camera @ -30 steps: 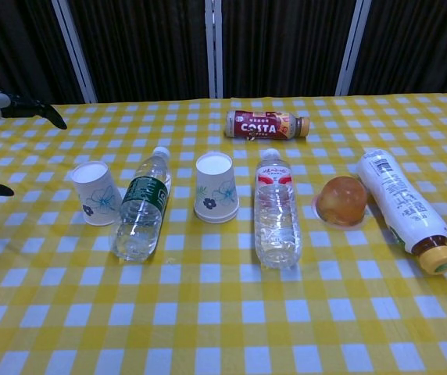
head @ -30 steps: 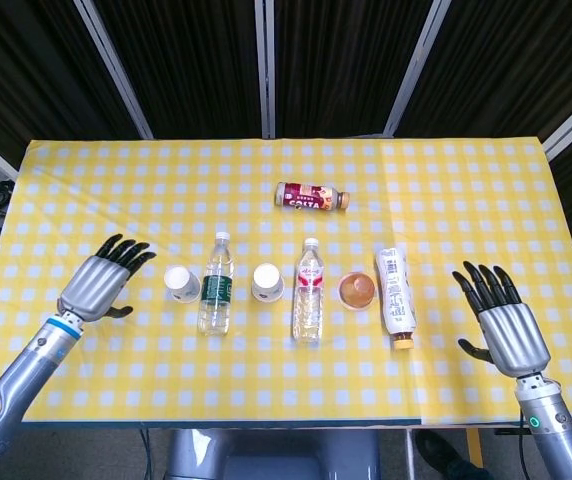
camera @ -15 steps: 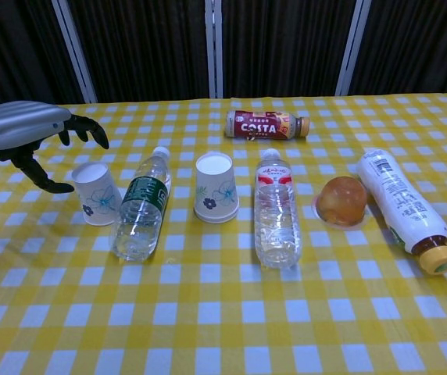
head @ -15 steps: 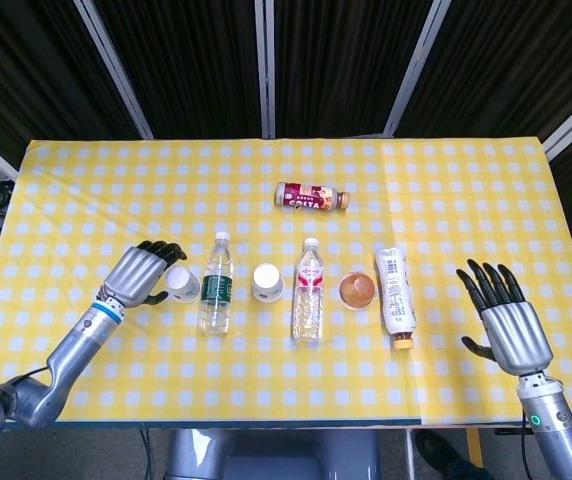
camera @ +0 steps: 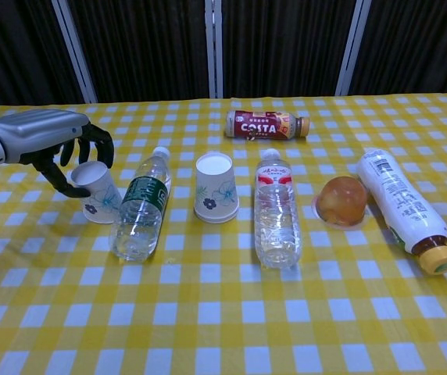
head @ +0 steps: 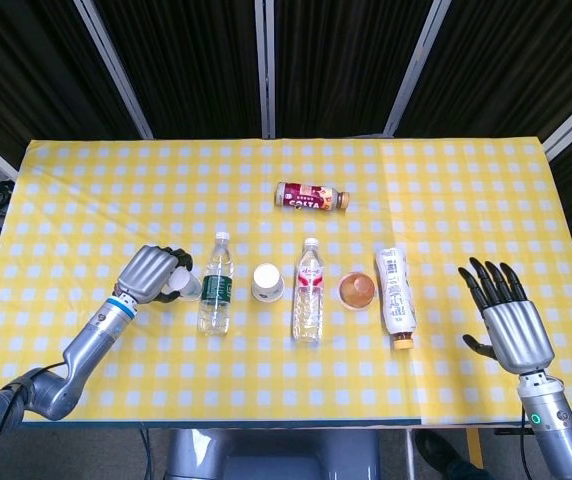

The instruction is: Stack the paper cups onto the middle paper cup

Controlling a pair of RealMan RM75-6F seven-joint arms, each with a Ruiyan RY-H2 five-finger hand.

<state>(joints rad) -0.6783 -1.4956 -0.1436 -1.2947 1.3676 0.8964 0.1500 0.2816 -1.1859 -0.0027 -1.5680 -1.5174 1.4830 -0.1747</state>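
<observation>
On the table [head: 466, 180], the left hand [camera: 51, 141] grips an upside-down paper cup [camera: 98, 191].

left hand [camera: 55, 144] closed around left cup [camera: 98, 192]

Only clear read from my side: "COSTA" in white on the red label of the coffee bottle [camera: 266, 123] lying at the back of the table, smaller line under it too blurry. White bottle [camera: 399, 201] on my right has dark print and a barcode-like block, unreadable; the green-label bottle [camera: 140, 205] and the red-label water bottle [camera: 275, 209] carry marks I can't make out.
</observation>
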